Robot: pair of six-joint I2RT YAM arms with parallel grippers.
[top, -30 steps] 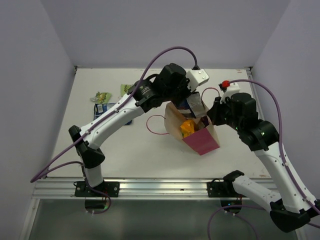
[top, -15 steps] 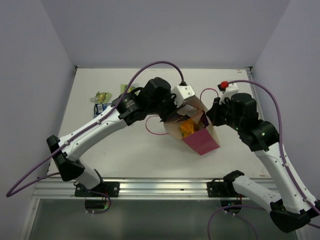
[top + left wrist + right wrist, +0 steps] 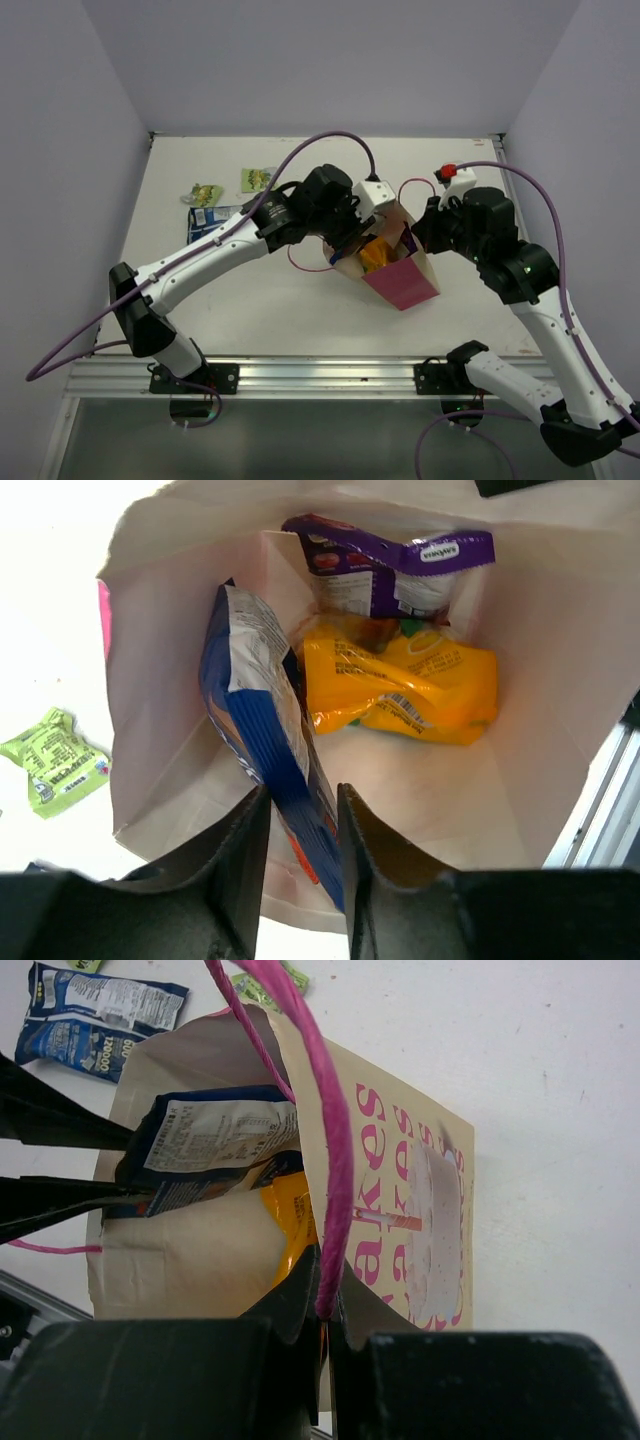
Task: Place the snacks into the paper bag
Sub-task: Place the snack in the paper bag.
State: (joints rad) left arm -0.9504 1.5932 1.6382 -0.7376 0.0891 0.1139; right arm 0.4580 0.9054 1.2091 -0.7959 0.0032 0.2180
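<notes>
The paper bag (image 3: 405,280) stands open mid-table, its front (image 3: 420,1210) plain pink. My right gripper (image 3: 325,1295) is shut on its pink cord handle (image 3: 335,1160) at the bag's right rim (image 3: 420,228). My left gripper (image 3: 303,825) is at the bag's mouth (image 3: 352,245), open. A dark blue packet (image 3: 262,710) stands on edge between its fingers, with a gap on the left side. Inside the bag lie an orange packet (image 3: 400,685) and a purple packet (image 3: 385,565).
On the table left of the bag lie another dark blue packet (image 3: 215,215) and two green packets (image 3: 207,194) (image 3: 256,179). One green packet (image 3: 55,760) shows beside the bag. The bag's other handle loop (image 3: 305,262) sticks out from the rim. An aluminium rail (image 3: 320,372) runs along the near edge.
My left gripper has carried the dark blue packet down into the bag's mouth and its jaws have parted. The right gripper has kept hold of the handle.
</notes>
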